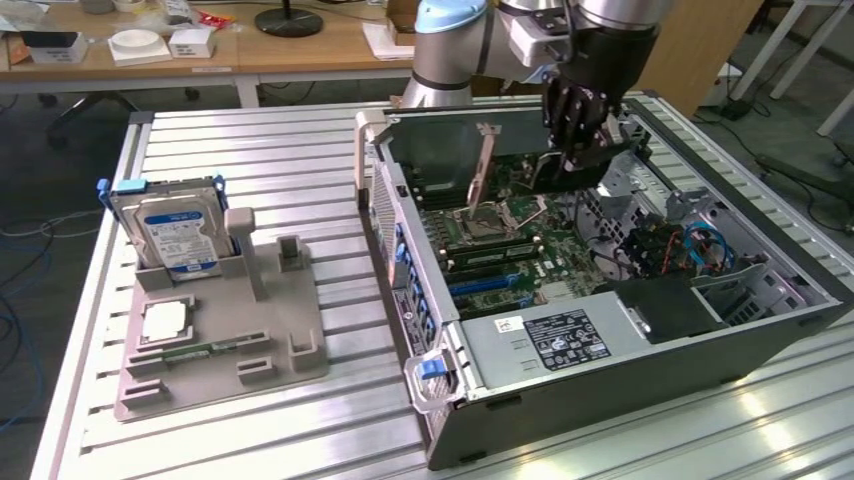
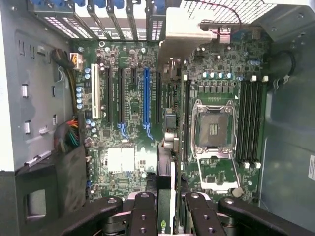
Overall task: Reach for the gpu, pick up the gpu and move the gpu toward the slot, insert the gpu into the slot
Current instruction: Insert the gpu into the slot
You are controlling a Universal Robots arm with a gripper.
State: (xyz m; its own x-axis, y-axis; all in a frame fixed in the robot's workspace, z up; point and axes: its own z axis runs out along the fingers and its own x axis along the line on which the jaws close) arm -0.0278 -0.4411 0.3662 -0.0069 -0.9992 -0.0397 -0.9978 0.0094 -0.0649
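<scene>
**One card in the claw, one blue slot beside it**

The claw (image 2: 170, 199) is opening around the gpu (image 2: 166, 169). Its two fingers (image 2: 143, 209) are on both sides of the thin dark card, and the card is seen edge-on between them. The metal bracket (image 2: 189, 34) of the card points toward the back wall of the computer case (image 1: 641, 400).

The gpu hangs over the green motherboard (image 2: 135, 108) and is not seated in it. The one long blue slot (image 2: 146, 96) lies just beside the edge of the card. On the other side of the card is the one square processor socket (image 2: 214, 128), and past it stand four black memory slots (image 2: 248, 123). Beyond the blue slot there is one white slot (image 2: 95, 98).

In the exterior view the arm (image 1: 454, 40) holds the claw above the open case, near its rear end. On the exterior view's left, well apart from the case, a grey holder (image 1: 287, 365) sits on the metal table (image 1: 267, 150). It carries one hard drive (image 1: 167, 235) with a blue label, standing upright. One processor chip (image 1: 166, 320) and one memory stick (image 1: 200, 350) lie flat on it.
</scene>
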